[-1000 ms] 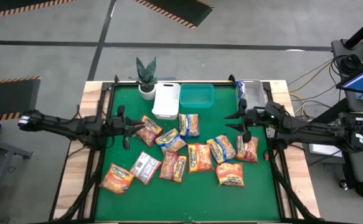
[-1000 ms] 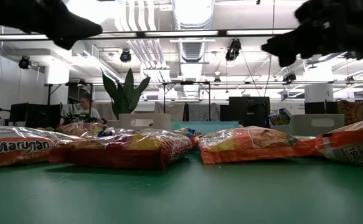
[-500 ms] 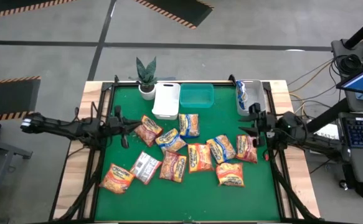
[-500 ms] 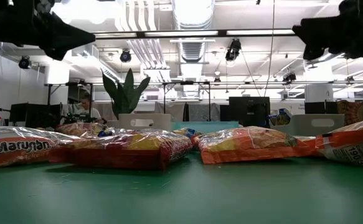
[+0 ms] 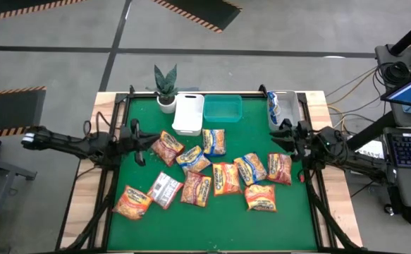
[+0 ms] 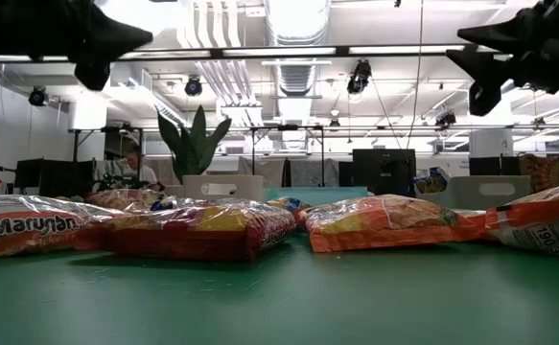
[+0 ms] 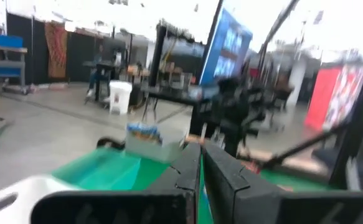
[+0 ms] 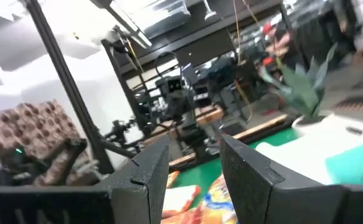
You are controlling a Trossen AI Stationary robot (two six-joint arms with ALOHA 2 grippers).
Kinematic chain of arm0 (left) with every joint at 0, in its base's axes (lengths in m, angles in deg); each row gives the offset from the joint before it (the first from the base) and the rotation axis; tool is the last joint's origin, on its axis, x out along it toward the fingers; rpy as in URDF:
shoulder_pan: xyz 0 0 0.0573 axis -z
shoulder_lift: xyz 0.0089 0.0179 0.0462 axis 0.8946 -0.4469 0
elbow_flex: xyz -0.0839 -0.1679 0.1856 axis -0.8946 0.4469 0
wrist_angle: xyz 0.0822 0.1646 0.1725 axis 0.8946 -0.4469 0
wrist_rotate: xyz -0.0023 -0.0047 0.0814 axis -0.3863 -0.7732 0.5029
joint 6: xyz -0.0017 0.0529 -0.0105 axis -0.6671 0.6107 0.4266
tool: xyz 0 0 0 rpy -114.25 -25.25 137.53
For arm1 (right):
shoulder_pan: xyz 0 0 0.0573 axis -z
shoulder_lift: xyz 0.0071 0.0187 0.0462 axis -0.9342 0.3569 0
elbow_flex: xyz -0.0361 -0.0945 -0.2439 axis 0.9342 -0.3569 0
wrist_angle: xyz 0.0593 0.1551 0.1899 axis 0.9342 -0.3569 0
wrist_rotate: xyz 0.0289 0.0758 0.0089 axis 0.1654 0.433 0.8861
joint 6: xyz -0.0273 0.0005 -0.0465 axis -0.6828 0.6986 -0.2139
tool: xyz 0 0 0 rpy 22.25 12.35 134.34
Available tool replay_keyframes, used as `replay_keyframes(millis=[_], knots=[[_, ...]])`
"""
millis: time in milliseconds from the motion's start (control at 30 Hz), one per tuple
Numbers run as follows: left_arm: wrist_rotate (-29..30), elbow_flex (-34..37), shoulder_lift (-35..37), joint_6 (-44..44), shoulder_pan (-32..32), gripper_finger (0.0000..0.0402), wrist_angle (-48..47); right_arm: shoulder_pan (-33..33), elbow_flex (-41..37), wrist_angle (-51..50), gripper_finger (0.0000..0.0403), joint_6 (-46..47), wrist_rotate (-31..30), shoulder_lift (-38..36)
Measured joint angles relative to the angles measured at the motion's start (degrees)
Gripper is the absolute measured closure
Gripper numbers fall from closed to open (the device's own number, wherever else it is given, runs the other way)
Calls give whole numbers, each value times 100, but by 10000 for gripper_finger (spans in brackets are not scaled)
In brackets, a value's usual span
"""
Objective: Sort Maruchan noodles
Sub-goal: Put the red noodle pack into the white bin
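We see the noodle packets (image 5: 214, 171) strewn mid-table, none held; left gripper (image 5: 140, 144) pressed together, empty, w/ nearest packet (image 5: 168, 147) just inboard; right gripper (image 5: 285, 131) spread partway, empty, above the right-edge packet (image 5: 280, 168).

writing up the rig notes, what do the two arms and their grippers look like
Both arms are dark, slim and jointed, with thin cables looped along them. The left gripper has two flat black angular fingers. The right gripper has matching blocky black fingers with bevelled edges. The left arm's outer end carries a pale patch. No markings are legible.
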Motion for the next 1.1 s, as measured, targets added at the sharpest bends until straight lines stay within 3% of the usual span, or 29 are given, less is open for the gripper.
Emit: replay_keyframes(millis=[167,367,433,533,633,767,967,1100], knots=[[-3,0,-119,-598,0,401,436,-1,-2,-30,271,427,6,38],[-9,0,-197,-634,-16,401,629,-2,-2,-28,271,410,-14,38],[-95,0,-252,-639,-13,401,635,-2,-2,-43,271,401,-274,48],[-424,-1,-375,-1210,-4,401,641,0,-2,-200,271,448,-694,107],[-162,-148,-647,-1793,20,401,405,-2,-2,-205,271,249,-528,221],[714,-694,-1238,-3154,25,402,-1345,-4,-2,-210,271,101,-346,404],[791,-2109,-2327,-5279,13,394,-5402,-4,-4,-218,271,125,-94,628],[802,-2858,-2889,-5976,-34,357,-6791,-4,-4,-212,271,128,37,650]])
